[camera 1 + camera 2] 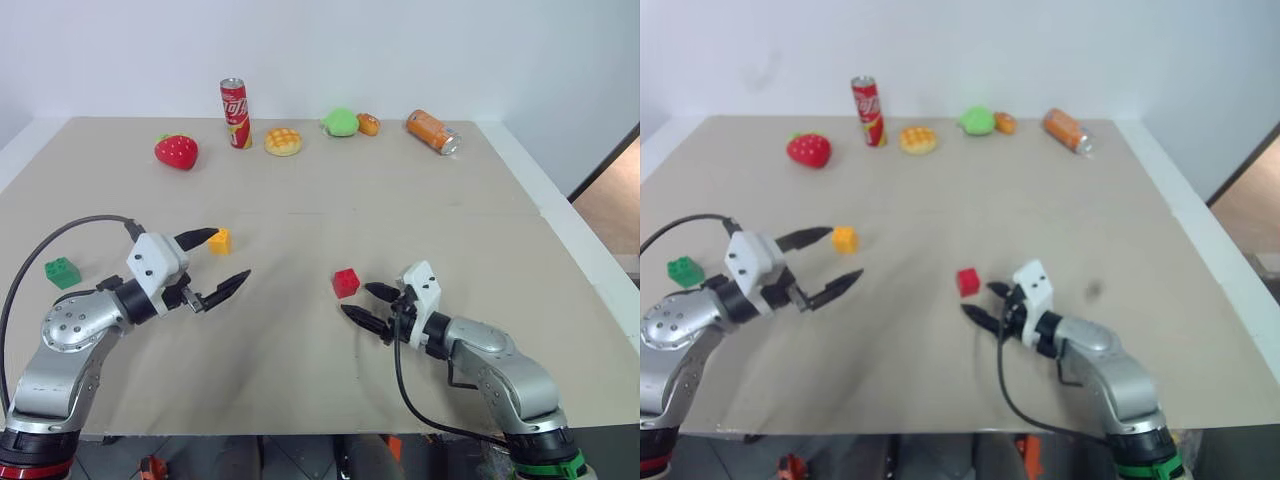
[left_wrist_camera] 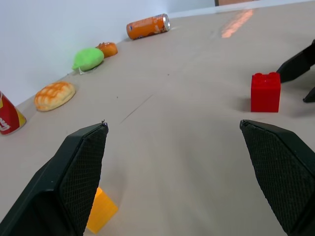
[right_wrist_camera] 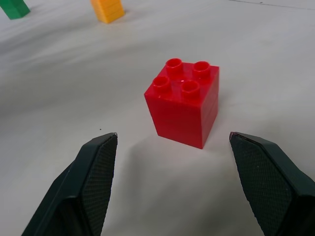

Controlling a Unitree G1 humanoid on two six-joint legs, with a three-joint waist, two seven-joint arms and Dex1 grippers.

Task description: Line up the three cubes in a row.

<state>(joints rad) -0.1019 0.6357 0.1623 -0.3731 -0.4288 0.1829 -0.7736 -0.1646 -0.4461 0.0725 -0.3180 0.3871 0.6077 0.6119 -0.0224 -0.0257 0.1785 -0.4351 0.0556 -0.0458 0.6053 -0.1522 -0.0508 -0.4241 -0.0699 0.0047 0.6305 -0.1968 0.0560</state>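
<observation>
Three studded cubes stand apart on the tan table (image 1: 300, 370). The green cube (image 1: 62, 272) is at the far left, the orange-yellow cube (image 1: 220, 241) left of centre, the red cube (image 1: 346, 283) near the middle. My left gripper (image 1: 231, 254) hovers open just left of the orange-yellow cube, with its far finger close beside that cube. It holds nothing. My right gripper (image 1: 357, 300) is open and points at the red cube (image 3: 183, 102) from the right. The cube stands a little beyond its fingertips, untouched.
Along the table's far edge are a strawberry toy (image 1: 177, 151), an upright red soda can (image 1: 235, 113), a yellow bun toy (image 1: 283, 141), a green toy (image 1: 341, 122), a small orange toy (image 1: 368, 124) and an orange can (image 1: 433, 131) on its side.
</observation>
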